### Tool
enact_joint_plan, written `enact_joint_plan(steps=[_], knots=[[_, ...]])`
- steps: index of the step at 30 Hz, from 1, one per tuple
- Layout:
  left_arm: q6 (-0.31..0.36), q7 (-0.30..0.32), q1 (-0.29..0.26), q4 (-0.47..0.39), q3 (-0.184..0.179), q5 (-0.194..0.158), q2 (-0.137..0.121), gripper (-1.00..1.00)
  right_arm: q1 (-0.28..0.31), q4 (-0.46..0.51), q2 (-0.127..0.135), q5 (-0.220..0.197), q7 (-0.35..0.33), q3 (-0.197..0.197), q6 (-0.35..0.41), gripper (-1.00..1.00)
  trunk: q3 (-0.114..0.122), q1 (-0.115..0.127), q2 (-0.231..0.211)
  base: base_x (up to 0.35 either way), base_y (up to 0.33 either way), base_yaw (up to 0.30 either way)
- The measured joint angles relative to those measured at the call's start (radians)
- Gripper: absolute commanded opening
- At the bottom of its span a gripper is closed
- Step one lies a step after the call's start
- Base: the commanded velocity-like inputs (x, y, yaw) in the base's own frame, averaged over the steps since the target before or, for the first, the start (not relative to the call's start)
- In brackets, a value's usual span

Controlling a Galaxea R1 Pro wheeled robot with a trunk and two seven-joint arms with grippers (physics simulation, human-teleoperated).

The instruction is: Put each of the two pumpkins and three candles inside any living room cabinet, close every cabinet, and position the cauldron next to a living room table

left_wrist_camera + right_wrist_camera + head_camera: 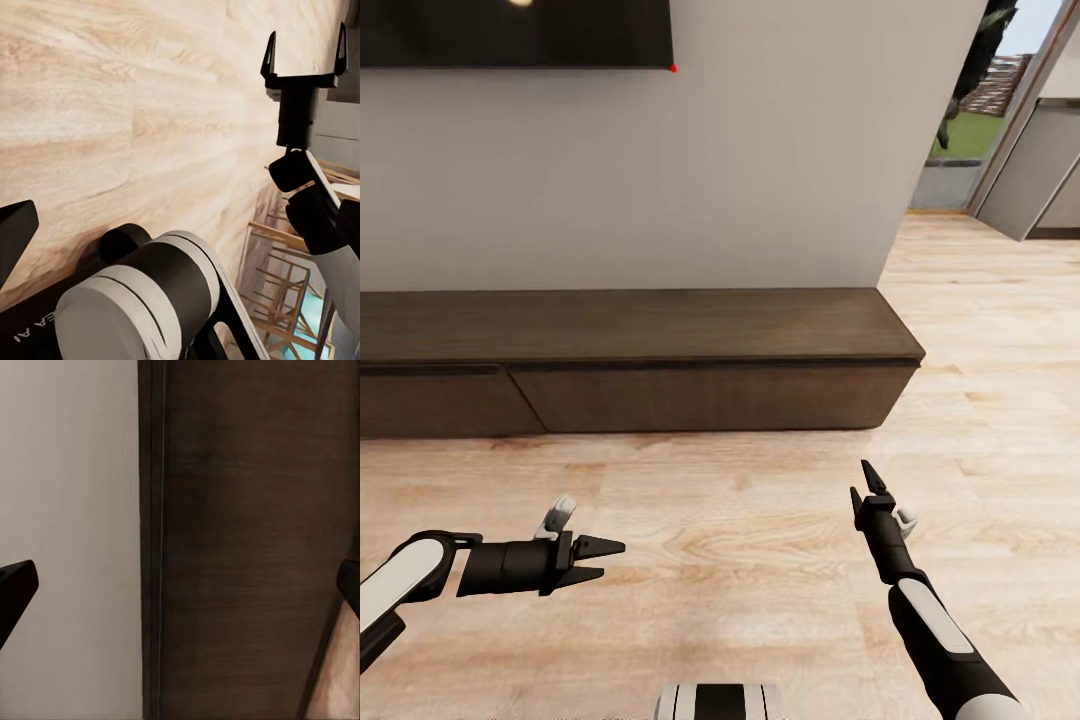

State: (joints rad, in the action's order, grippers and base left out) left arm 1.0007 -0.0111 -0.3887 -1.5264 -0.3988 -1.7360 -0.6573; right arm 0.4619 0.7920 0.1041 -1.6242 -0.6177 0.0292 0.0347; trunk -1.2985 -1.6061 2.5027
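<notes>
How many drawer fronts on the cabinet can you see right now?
2. One wide front spans the cabinet's middle and right; a second sits at the left, cut by the picture's edge. More may lie beyond it.

Head camera: high on robot, facing forward and down; takes in wood floor [740, 560], dark-brown cabinet [660, 370] along grey wall [760, 150], both arms low in frame. Left wrist camera: near floor [112, 112], looking across planks toward right gripper [304, 52] — shared with head view [868, 485]. Right wrist camera: close, facing cabinet [255, 547] and wall [67, 510], both shared with head view.
</notes>
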Motion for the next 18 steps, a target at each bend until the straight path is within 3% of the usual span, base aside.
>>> enact_joint_plan(steps=[9,18], knots=[[0.0,0.0,0.0,0.0,0.0,0.0,-0.001,1.0,0.0,0.002,0.001,-0.001,-0.011,0.0,0.0,1.0,0.0,0.0,0.0,0.018,0.0,0.0],[0.0,0.0,0.0,-0.001,0.0,0.0,0.0,1.0,0.0,0.0,0.002,0.002,-0.086,0.0,-0.002,1.0,0.0,0.0,0.0,0.102,0.0,0.0]])
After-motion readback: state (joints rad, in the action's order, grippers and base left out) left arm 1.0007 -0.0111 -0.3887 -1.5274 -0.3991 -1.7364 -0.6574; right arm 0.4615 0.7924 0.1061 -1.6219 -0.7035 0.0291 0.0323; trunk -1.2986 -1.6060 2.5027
